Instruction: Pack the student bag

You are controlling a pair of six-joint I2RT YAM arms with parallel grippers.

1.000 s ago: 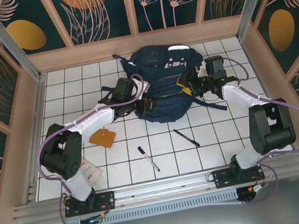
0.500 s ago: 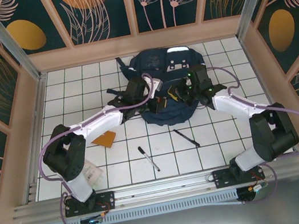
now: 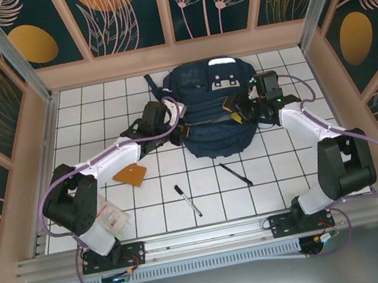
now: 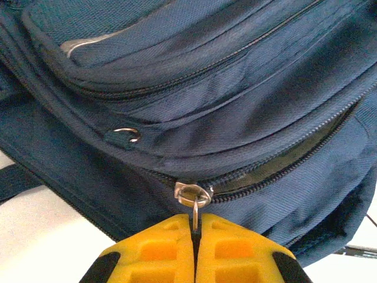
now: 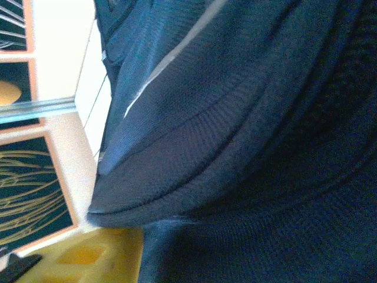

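Both grippers withdrawn outward since earlier. Student bag (image 3: 218, 140) at table's (image 3: 282, 169) twelve o'clock. Left gripper (image 4: 195, 229) clamped on zip pull (image 4: 194, 194), bag's nine o'clock; right gripper (image 3: 237, 113) at three o'clock, jaws indeterminable.

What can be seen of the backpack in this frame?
The backpack is a large navy bag of woven fabric with white patches near its top, dark straps and several zips. It lies flat on the white tiled table, at the far middle. The left gripper is shut on a metal zipper pull on its side; the zip beside the slider gapes slightly. The right gripper sits against its right side; whether it grips fabric is unclear.
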